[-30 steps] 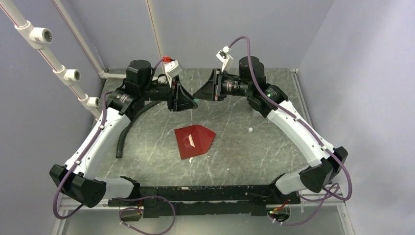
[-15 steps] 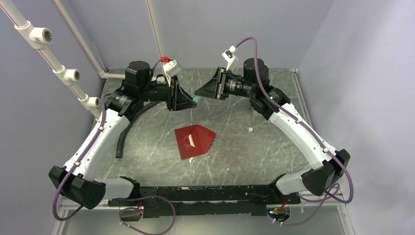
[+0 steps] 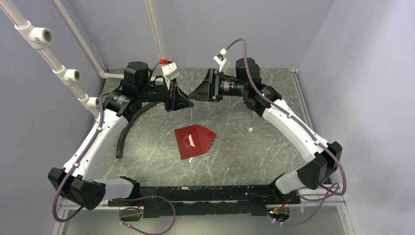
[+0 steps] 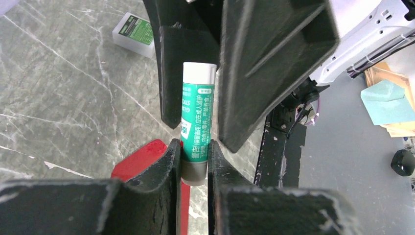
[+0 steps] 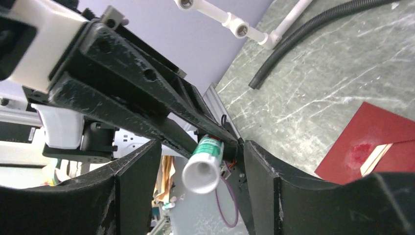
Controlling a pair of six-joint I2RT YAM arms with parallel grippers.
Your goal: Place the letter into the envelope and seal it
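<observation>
Holding a green-and-white glue stick (image 4: 198,107) by its grey end, the left gripper (image 4: 194,147) is clamped tight on the tube, raised over the far part of the table (image 3: 244,152). We note the right gripper (image 5: 201,144) facing it, jaws spread either side of the stick's white end with a gap on both sides, gripping nothing. The envelope (image 3: 194,141) lies flat mid-table, well apart from both grippers, with a pale strip on its red face. That strip is the letter, sticking out of the envelope. A small white-and-green box (image 4: 133,35) lies on the table beyond.
</observation>
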